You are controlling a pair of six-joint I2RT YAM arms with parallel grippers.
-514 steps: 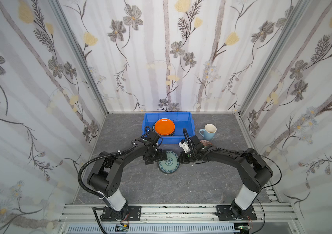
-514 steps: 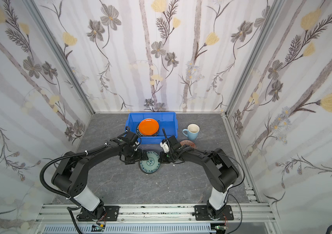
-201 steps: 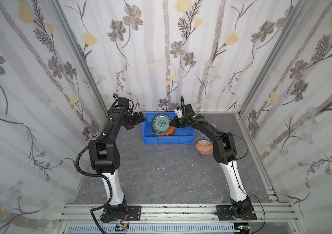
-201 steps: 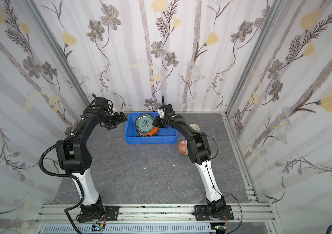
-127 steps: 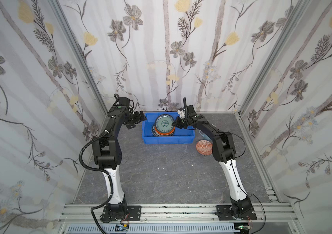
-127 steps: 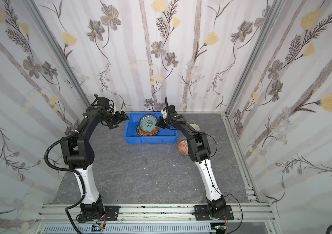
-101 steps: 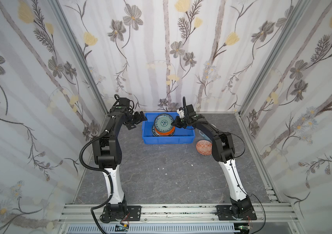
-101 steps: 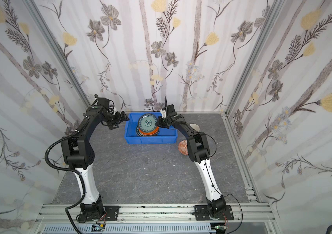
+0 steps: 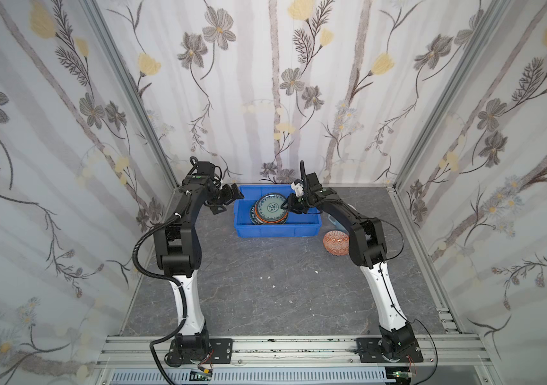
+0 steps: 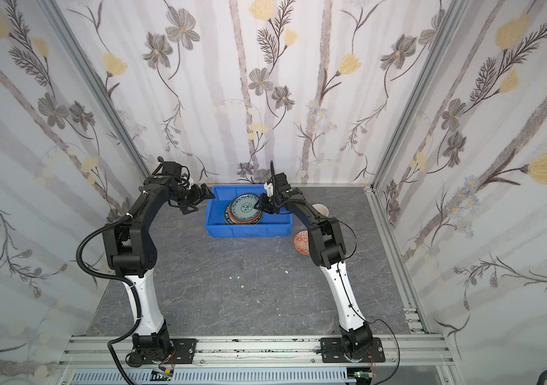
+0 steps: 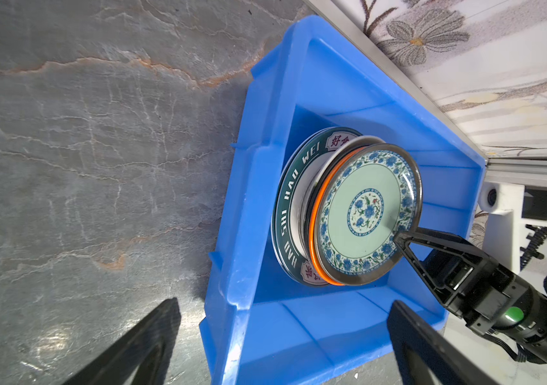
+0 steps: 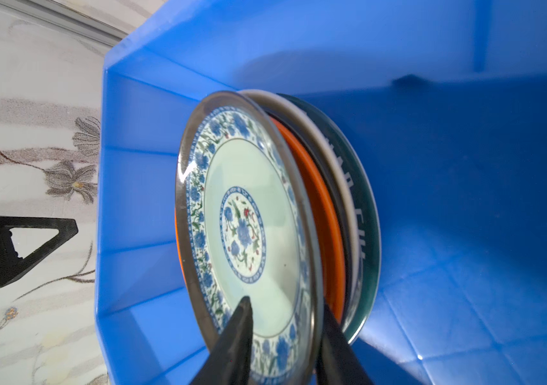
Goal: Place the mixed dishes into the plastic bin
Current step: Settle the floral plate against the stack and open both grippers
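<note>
The blue plastic bin (image 9: 275, 230) (image 10: 248, 230) stands against the back wall. Inside lies a stack of plates: a dark green lettered one (image 11: 290, 200), an orange one (image 12: 329, 213), and the teal patterned plate (image 9: 270, 208) (image 10: 243, 208) (image 12: 242, 216) on top. My right gripper (image 9: 288, 206) (image 10: 261, 204) (image 12: 285, 306) straddles the teal plate's rim, its jaws parted around it. My left gripper (image 9: 227, 201) (image 10: 198, 200) (image 11: 282, 346) hangs wide open and empty just outside the bin's left end.
A small orange-patterned bowl (image 9: 335, 241) (image 10: 300, 242) sits on the grey table right of the bin's front corner. The pale mug (image 10: 321, 209) stands behind the right arm, mostly hidden. Patterned walls close in on three sides.
Both arms came from the table's middle to the bin. In the last second the teal plate settled on the stack and the right jaws parted. The left arm barely moved.
</note>
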